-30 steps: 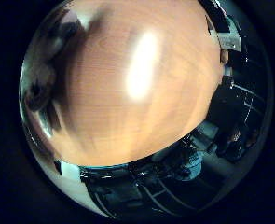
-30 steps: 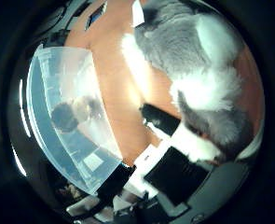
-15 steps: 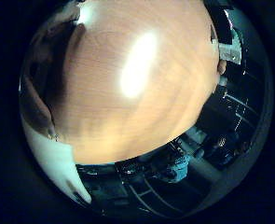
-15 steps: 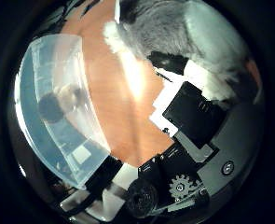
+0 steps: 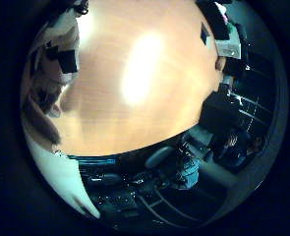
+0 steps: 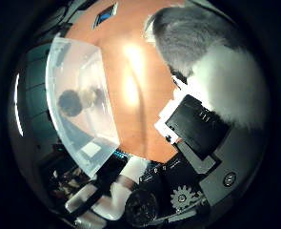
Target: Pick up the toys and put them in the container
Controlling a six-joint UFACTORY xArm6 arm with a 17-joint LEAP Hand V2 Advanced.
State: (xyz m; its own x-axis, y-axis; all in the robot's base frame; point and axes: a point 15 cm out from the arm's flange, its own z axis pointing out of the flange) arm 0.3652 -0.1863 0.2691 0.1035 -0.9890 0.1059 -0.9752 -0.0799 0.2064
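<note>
In the right thumb side palm view, a grey and white plush toy (image 6: 211, 57) lies close against the palm. My right hand (image 6: 192, 129) has its black and white fingers curled against it. A clear plastic container (image 6: 83, 67) stands on the wooden table (image 6: 140, 100) beside the plush toy. A small dark round toy (image 6: 71, 102) lies inside it. In the right little finger side palm view, part of the plush toy (image 5: 51, 59) shows beside a white finger (image 5: 71, 187) over the table top (image 5: 135, 79).
A black box (image 5: 223, 110) and white items (image 5: 225, 44) stand at the table's far edge. A small blue-framed object (image 6: 107, 14) lies on the table beyond the container. Dark room furniture lies past the table edge.
Both views have shifted, so the hand has moved. The fingers have closed in against the plush toy. The container looks a little farther from the palm.
</note>
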